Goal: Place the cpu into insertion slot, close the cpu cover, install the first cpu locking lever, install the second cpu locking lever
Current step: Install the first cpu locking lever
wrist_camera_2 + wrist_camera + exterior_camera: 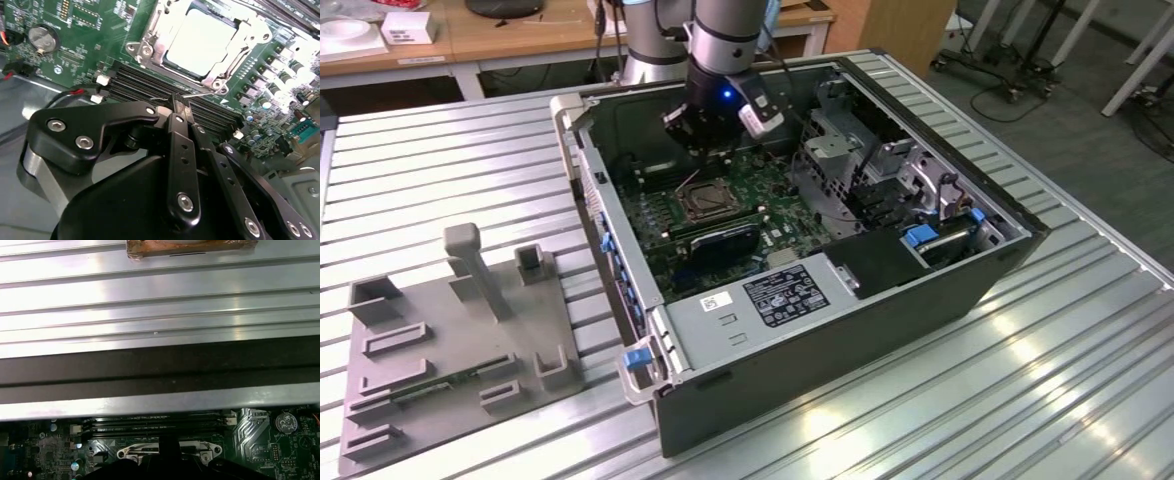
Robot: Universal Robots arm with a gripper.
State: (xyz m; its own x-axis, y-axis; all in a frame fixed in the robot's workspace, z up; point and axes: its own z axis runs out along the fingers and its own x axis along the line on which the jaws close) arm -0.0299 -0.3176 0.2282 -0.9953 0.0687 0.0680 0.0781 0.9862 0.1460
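The pale cpu [200, 40] lies in the insertion slot [707, 200] on the green board inside the open computer case. The silvery cpu cover [150, 45] lies down around it as a frame, and the chip shows through its window. My gripper [703, 140] hangs just behind the socket. In the second wrist view its black fingers meet at the gripper tip [178, 102], shut. A thin wire locking lever [197, 94] runs crosswise right at the fingertips. I cannot tell whether they touch it.
Long black memory slots [150, 82] lie between gripper and socket. A coin battery [41, 37] sits on the board. A drive cage [854, 160] rises at the exterior view's right. Case walls [594, 200] ring the board. A grey fixture [454, 330] sits on the table.
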